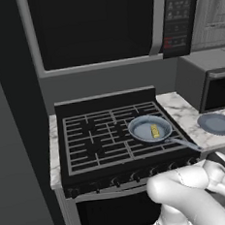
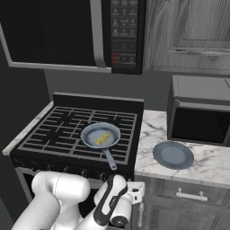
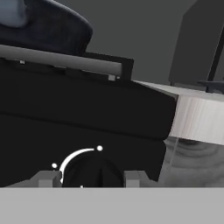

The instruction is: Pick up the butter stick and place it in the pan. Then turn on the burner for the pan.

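Butter [image 1: 155,130] lies in the pan [image 1: 143,129] on the stove's [image 1: 87,136] right front burner in the left base view; the handle runs toward the front right, its end just short of the white arm. A plate [image 1: 218,124] sits on the marble countertop [image 1: 183,115].

From the right base view, butter [image 2: 103,139] rests inside the pan [image 2: 92,134], plate [image 2: 173,155] well apart.

Seen from the hand, the end effector [image 3: 91,178] brackets a dark knob [image 3: 91,171]; its tips are narrowly parted either side, contact hard to make out.
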